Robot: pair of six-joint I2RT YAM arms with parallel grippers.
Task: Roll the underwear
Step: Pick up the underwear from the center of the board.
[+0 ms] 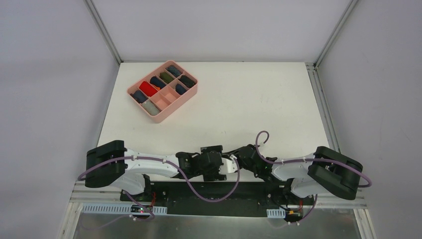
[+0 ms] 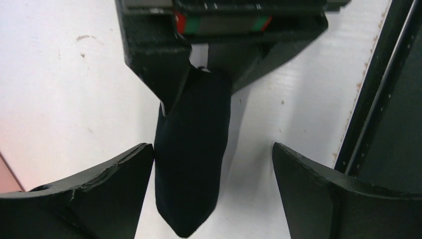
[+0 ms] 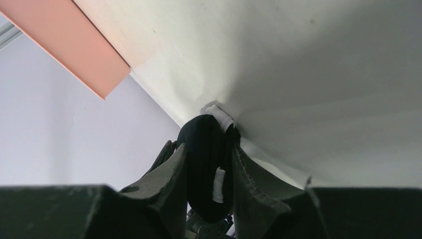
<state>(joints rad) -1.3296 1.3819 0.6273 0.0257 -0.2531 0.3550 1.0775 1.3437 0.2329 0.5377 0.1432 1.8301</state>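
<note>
The black underwear is bunched into a tight roll with small white seam bits showing. My right gripper is shut on it, one finger pressed to each side. In the left wrist view the same black underwear hangs point-down just above the white table, with the right gripper's fingers clamped on its upper end. My left gripper is open wide around the roll; its left finger is close to the cloth and the right one stands well apart. Both grippers meet low over the table's near edge. Grey underwear is in the pink tray.
A pink compartment tray stands at the back left of the white table, with several rolled items in its cells. A corner of the tray shows in the right wrist view. A dark rail runs along the table's near edge.
</note>
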